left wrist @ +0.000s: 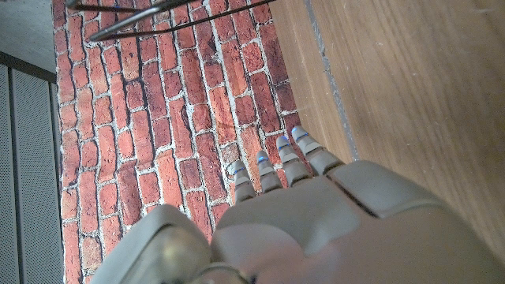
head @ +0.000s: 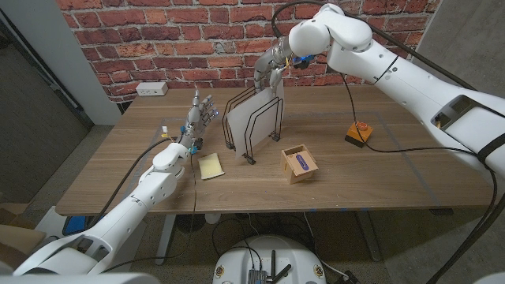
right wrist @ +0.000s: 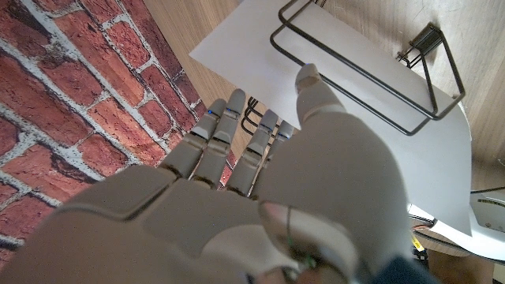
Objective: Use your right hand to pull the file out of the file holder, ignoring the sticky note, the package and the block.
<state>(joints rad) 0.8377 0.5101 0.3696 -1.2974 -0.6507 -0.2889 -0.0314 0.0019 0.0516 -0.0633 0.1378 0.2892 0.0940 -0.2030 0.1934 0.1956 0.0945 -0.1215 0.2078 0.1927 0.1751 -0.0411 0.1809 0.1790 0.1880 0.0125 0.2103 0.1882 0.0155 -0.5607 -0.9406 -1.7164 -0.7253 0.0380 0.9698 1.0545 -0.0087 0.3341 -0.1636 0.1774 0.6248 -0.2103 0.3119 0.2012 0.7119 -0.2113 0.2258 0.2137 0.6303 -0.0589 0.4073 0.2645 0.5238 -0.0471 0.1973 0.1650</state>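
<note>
The right robot hand hovers at the top edge of the flat white file, fingers curled towards it; whether they already pinch it I cannot tell. The file stands upright in the black wire file holder mid-table. A skewed pull could snag the wires and tip the light holder. The left robot hand waits, fingers apart, beside the square yellow sticky note.

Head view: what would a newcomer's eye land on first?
The right hand, reaching from above to the top edge of the white file standing in the black wire file holder at mid-table. Next, the left hand standing beside the holder, with a yellow sticky note just in front of it.
</note>
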